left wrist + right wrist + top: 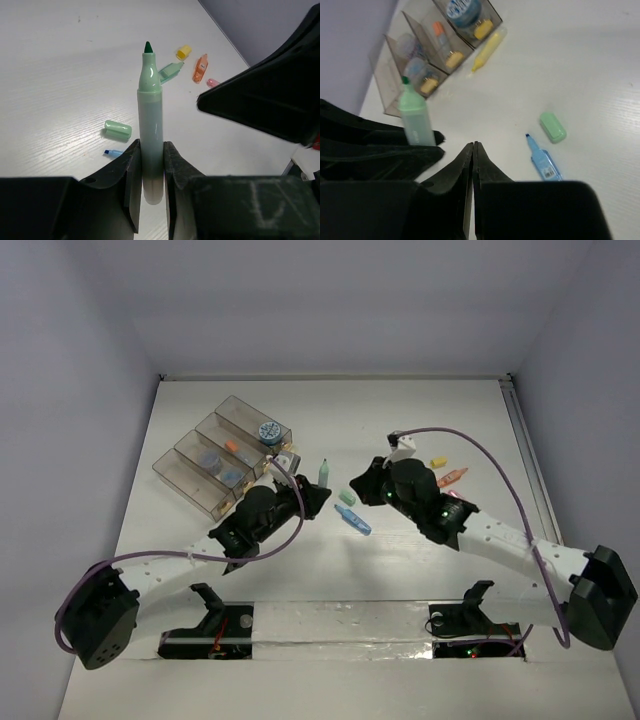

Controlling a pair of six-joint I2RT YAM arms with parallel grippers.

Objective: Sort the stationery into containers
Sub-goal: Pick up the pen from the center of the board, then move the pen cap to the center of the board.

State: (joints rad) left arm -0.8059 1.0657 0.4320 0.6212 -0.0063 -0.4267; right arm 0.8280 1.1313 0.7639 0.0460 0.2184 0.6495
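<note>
Green and uncapped, one marker [150,125] sits pinched between the fingers of our left gripper [150,156], near the four joined clear containers [170,465]. Our right gripper [473,150] is pressed closed with nothing between its fingers. On the white table [400,420] we count one loose green cap [553,127], one blue pen [542,160] beside it, and one yellow pen [487,49] just beside the boxes.

My left gripper [150,150] is black, and the pen [150,115] is pale mint with a dark green tip. At nine o'clock lies a mint cap [118,129]; at one o'clock, an orange pen [200,68] and a yellow cap [183,52]. The table [60,75] is white.
</note>
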